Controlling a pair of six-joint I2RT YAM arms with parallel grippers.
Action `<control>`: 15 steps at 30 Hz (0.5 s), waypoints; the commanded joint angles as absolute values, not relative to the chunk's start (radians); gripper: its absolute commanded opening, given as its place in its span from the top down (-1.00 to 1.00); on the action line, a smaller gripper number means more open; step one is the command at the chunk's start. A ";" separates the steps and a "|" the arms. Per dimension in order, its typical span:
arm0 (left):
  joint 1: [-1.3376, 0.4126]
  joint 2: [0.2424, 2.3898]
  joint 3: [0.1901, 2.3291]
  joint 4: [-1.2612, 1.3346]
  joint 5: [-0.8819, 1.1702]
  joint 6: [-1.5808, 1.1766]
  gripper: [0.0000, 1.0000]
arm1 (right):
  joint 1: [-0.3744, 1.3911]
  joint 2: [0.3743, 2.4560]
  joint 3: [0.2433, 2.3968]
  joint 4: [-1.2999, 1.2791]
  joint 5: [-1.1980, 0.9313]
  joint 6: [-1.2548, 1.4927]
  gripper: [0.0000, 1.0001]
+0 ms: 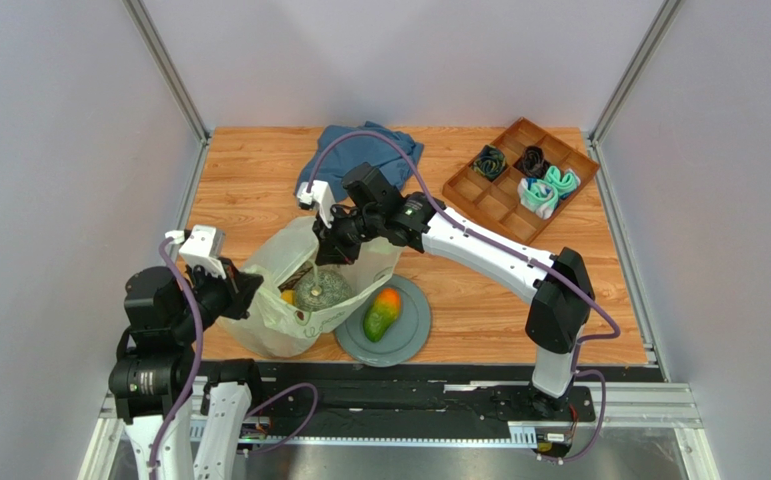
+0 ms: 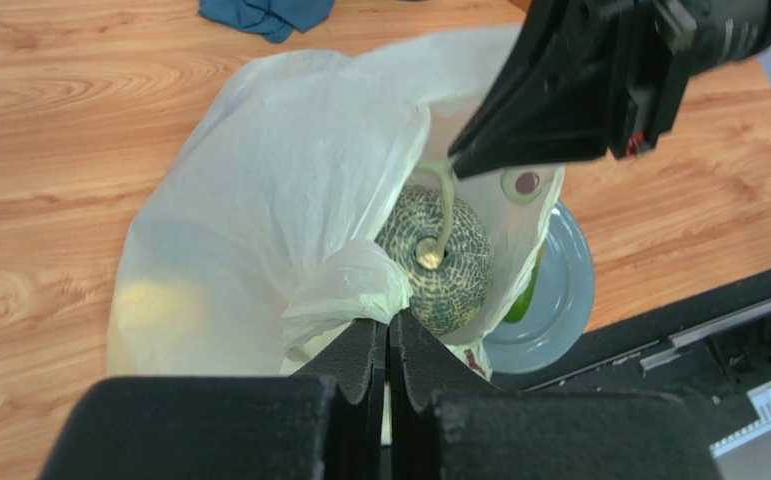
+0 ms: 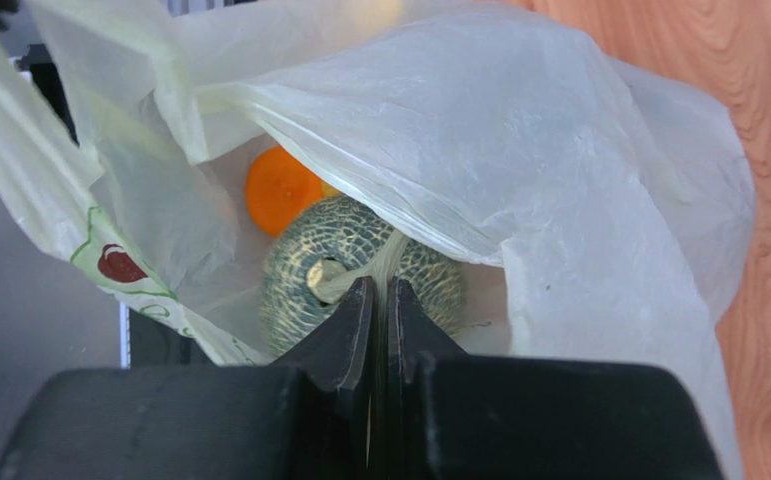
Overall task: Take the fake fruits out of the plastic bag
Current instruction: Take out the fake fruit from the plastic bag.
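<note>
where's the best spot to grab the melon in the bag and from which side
By the thin pale stem on top of the melon, coming straight down through the plastic bag's open mouth. The body is round and wide, with bag film close around its sides, while the stem stands up free. The right gripper is pinched on it there.

Netted melon (image 3: pixel 349 240) (stem up) sits in the open pale bag (image 3: pixel 559 150), seemingly touching an orange (image 3: pixel 279 190).
</note>
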State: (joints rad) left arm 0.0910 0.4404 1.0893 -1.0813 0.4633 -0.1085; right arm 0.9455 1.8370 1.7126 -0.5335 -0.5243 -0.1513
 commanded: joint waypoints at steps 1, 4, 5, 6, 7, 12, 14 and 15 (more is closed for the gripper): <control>0.094 0.454 1.054 -0.950 0.495 -0.196 1.00 | 0.937 1.804 1.710 -0.566 -0.607 -0.175 1.00; 0.101 0.472 1.042 -0.945 0.495 -0.210 1.00 | 0.937 1.755 1.730 -0.581 -0.641 -0.184 1.00; 0.101 0.477 1.037 -0.936 0.502 -0.218 1.00 | 0.936 1.746 1.762 -0.613 -0.661 -0.187 1.00; 0.103 0.485 1.020 -0.898 0.509 -0.225 1.00 | 0.937 1.727 1.785 -0.632 -0.669 -0.189 1.00; 0.101 0.491 1.011 -0.872 0.534 -0.233 1.00 | 0.936 1.718 1.801 -0.647 -0.676 -0.201 1.00; 0.103 0.592 0.982 -0.646 0.554 -0.310 1.00 | 0.908 1.661 1.887 -0.721 -0.719 -0.210 1.00; 0.103 0.688 0.997 -0.606 0.560 -0.325 1.00 | 0.897 1.643 1.907 -0.724 -0.723 -0.206 1.00; 0.104 0.721 1.014 -0.576 0.557 -0.328 1.00 | 0.893 1.632 1.919 -0.718 -0.721 -0.201 1.00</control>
State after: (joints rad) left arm 0.0963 0.5827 0.9867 -0.7815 0.5343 -0.2653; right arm 0.9165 1.7306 1.8290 -0.7151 -0.6670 -0.1913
